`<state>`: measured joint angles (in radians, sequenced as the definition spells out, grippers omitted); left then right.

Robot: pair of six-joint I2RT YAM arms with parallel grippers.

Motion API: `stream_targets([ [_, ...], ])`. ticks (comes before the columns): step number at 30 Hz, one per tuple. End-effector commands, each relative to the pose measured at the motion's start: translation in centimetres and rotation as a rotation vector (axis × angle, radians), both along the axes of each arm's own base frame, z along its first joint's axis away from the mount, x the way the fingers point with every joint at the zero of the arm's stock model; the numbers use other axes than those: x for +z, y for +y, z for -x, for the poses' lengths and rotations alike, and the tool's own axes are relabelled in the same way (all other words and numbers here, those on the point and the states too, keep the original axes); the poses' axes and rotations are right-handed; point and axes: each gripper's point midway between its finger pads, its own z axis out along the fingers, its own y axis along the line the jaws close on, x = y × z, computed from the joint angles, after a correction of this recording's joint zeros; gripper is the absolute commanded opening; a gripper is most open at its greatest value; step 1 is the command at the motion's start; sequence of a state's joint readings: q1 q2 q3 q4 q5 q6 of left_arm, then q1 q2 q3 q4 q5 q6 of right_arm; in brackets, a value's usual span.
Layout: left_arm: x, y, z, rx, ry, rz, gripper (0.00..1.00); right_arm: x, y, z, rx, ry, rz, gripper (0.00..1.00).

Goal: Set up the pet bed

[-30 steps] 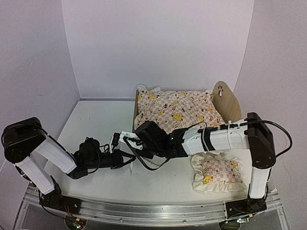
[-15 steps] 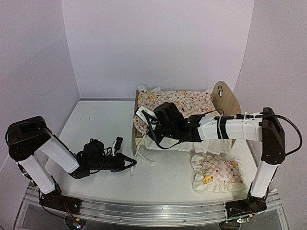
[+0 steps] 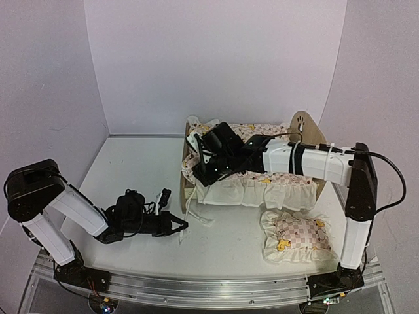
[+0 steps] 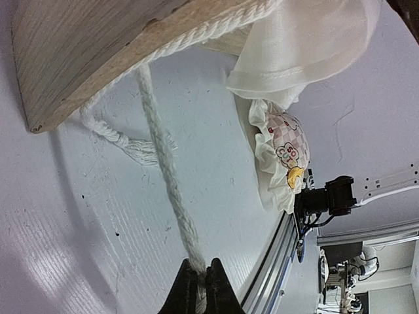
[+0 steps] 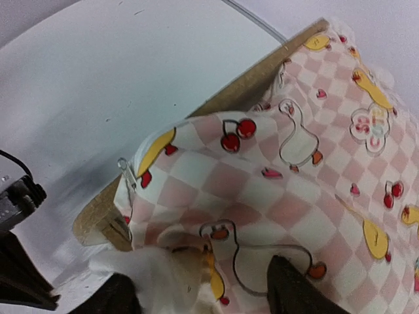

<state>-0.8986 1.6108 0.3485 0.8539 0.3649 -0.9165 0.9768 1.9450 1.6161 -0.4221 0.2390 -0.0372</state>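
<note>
Pinching the pet bed's (image 3: 308, 140) rope (image 4: 171, 190), left gripper (image 4: 200, 271) sits beside the footboard (image 4: 85, 59) — right gripper (image 5: 206, 280) gapes over the bed's quilt (image 5: 314, 163).

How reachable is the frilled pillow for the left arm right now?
Probably not yet. Its fingers are shut on the white rope off the pet bed, and the pillow lies across the table, by the right arm's base. No obstacle between, but a long stretch.

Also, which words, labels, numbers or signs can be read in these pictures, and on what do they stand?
No text reads clearly.
quilt: letters in the print, too blurred to read.
pillow: letters in the print, too small to read.
pet bed headboard: paw-print cutout, no words.
</note>
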Motion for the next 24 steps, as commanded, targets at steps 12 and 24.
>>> stream_targets([
  [12, 2.9, -0.4, -1.1, 0.002, -0.105, 0.012, 0.0, -3.2, -1.5, 14.6, 0.248, 0.288, -0.245, 0.79],
  [24, 2.9, -0.1, -1.3, 0.012, -0.112, -0.011, 0.0, -11.5, 1.5, 7.8, 0.191, -0.009, -0.078, 0.69],
])
